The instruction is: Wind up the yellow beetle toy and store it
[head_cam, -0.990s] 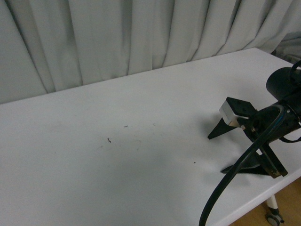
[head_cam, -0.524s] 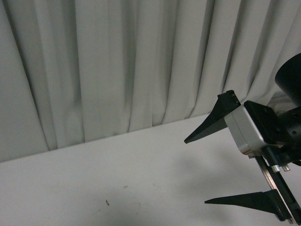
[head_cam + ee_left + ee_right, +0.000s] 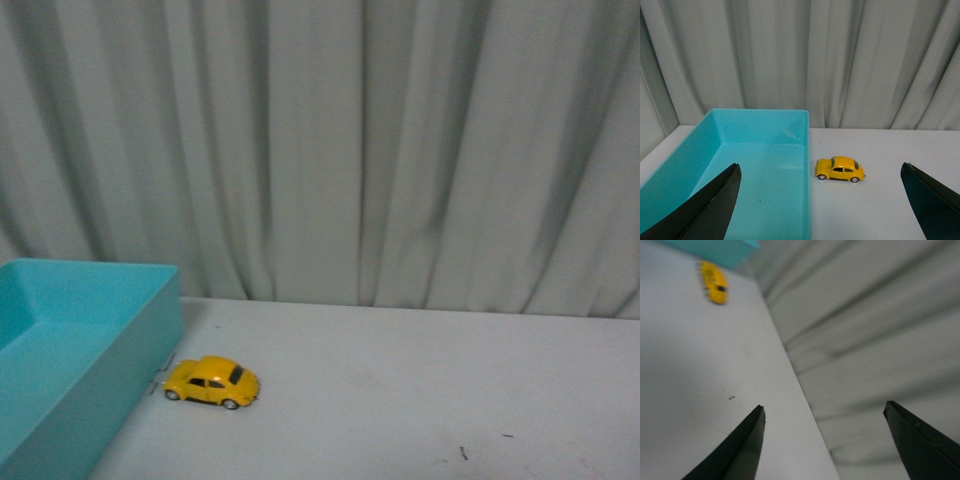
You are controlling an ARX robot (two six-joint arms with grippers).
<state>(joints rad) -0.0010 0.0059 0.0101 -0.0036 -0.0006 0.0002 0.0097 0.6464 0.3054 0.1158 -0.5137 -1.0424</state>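
The yellow beetle toy (image 3: 212, 382) stands on its wheels on the white table, just beside the outer wall of a turquoise bin (image 3: 150, 350). From the left wrist the toy (image 3: 840, 169) lies well ahead, between the wide-spread black fingers, and the bin (image 3: 807, 150) is beside it. My left gripper (image 3: 821, 172) is open and holds nothing. The right wrist view is blurred: the toy (image 3: 714, 282) shows far off near the bin's corner (image 3: 715, 251). My right gripper (image 3: 825, 411) is open and empty. Neither arm shows in the front view.
The white table (image 3: 420, 400) ends at a pale pleated curtain (image 3: 400, 150) behind. A small dark speck (image 3: 462, 453) lies on the tabletop. The turquoise bin holds nothing that I can see.
The front view has swung: the right gripper that filled its right side is gone from it, and the bin and the toy have come into sight.
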